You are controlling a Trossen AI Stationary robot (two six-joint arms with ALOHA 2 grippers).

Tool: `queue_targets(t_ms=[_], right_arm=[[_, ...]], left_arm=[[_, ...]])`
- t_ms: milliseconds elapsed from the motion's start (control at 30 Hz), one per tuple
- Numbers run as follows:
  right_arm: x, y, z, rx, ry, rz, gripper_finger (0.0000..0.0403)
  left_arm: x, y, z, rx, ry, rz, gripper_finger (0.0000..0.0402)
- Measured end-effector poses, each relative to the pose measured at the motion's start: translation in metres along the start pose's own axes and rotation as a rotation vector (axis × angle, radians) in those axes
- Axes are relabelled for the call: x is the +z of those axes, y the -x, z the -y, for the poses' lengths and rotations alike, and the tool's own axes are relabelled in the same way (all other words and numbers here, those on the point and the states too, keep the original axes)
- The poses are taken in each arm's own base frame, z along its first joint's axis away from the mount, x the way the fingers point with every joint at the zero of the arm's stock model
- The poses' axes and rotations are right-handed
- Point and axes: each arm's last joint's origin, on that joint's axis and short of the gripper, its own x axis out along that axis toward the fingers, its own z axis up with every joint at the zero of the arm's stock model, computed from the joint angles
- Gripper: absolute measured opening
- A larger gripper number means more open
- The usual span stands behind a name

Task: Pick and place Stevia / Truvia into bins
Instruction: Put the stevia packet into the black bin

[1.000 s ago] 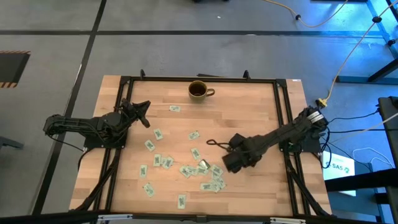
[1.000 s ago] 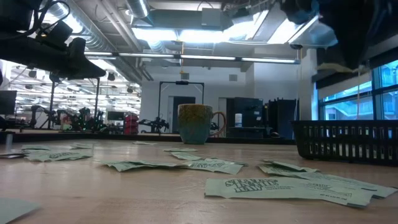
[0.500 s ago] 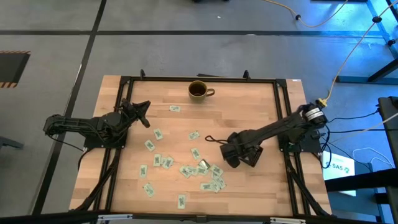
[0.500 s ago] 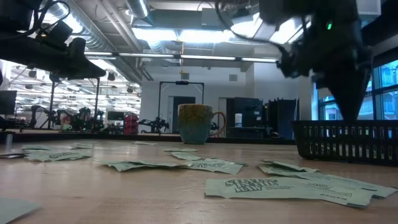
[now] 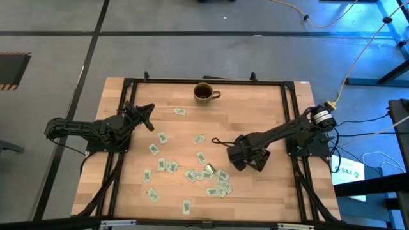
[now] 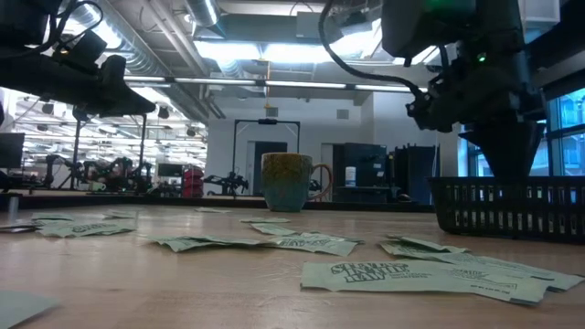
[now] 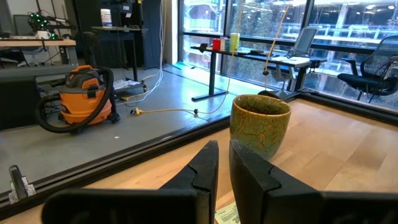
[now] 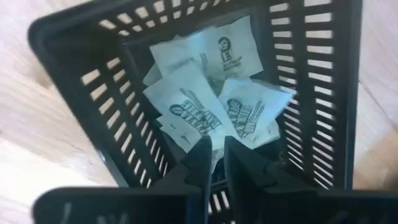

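Observation:
Several pale green-and-white Stevia sachets lie flat and scattered on the wooden table. Several more lie piled inside the black slotted bin, which stands on the table at the right. My right gripper points straight down into the bin, just above the piled sachets. Its fingers stand a narrow gap apart with nothing pinched between them. My left gripper waits level at the table's left, fingers nearly together and holding nothing.
A brown-green mug stands near the far edge, facing the left gripper. A thin black cord loop sticks out from the right gripper above the table. Black frame rails run along the table's sides.
My right gripper has come down from above the table into the bin, shifting a little toward the far edge. The sachet that hung below its fingers a second ago in the low view no longer shows there.

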Motion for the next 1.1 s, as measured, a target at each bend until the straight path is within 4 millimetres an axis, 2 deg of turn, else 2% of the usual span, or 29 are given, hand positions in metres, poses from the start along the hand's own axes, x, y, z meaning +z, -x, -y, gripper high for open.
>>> queue_targets(t_ms=[133,233,367,567,667,833,967,1100], right_arm=[[-0.001,0.001,0.003,-0.034,-0.028,-0.015,0.0079],[-0.002,0.011,0.004,-0.066,-0.042,-0.027,0.0089],[0.002,0.037,-0.007,-0.020,0.012,0.053,0.0091],[0.012,0.085,-0.032,0.205,0.209,0.195,0.0092],[0.016,0.100,-0.045,0.300,0.268,0.268,0.0091],[0.020,0.090,-0.071,0.340,0.420,0.348,0.0075],[0.015,0.067,-0.090,0.306,0.536,0.341,0.0057],[0.005,0.046,-0.104,0.265,0.557,0.303,0.0049]], left_arm=[[0.000,0.000,0.000,0.000,0.000,0.000,0.0033],[0.000,0.000,0.000,0.000,0.000,0.000,0.0033],[0.000,0.000,0.000,0.000,0.000,0.000,0.0033],[0.000,0.000,0.000,0.000,0.000,0.000,0.0033],[0.000,0.000,0.000,0.000,0.000,0.000,0.0033],[0.000,0.000,0.000,0.000,0.000,0.000,0.0033],[0.000,0.000,0.000,0.000,0.000,0.000,0.0033],[0.000,0.000,0.000,0.000,0.000,0.000,0.0033]])
